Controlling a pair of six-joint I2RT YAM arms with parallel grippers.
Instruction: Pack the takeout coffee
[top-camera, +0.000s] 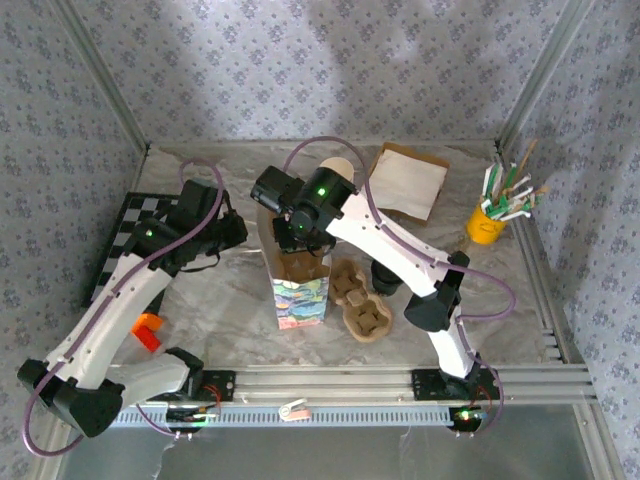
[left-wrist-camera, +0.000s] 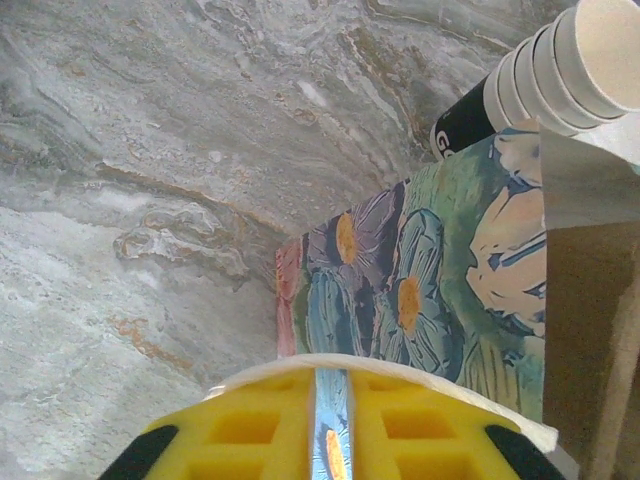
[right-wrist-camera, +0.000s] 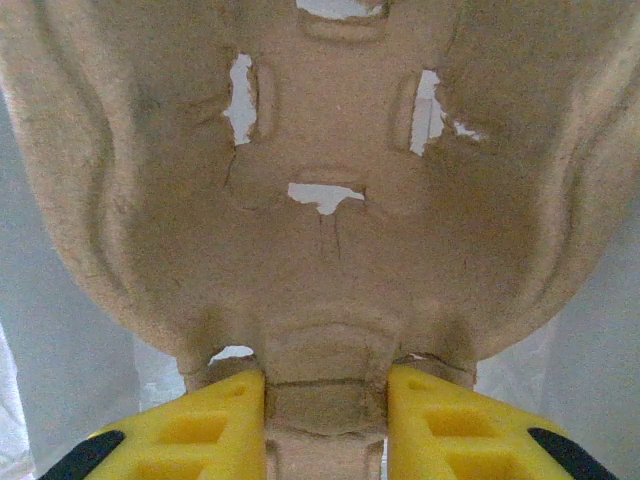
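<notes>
The marbled table (top-camera: 220, 300) held everything, and the largest task item on it was the flowered paper bag (top-camera: 302, 300), which stood upright near the middle with its mouth open.

Above that mouth the right arm reached over from the right. The molded pulp cup carrier (right-wrist-camera: 330, 200) hung from it roughly flat, its lower part apparently inside the bag's top. In the right wrist view the right gripper (right-wrist-camera: 325, 410) was clenched on the carrier's narrow middle, a yellow finger pressed against each side of it.

The left gripper (left-wrist-camera: 330, 430) was at the bag's left side. Its fingers were drawn nearly together on the bag's white handle, held out to the left of the bag.

A second carrier (top-camera: 362, 310) lay flat on the table just right of the bag. A dark cup (top-camera: 385, 280) stood beside that, and a stack of cups (left-wrist-camera: 560, 70) lay behind the bag.

The step in hand looked like loading the carrier into the bag, with the cups not yet packed. The next move would call for lowering the carrier straight down between the bag's walls without snagging the rim. The right gripper should let go only once the carrier rests on the bottom, while the left holds the bag against tipping.
</notes>
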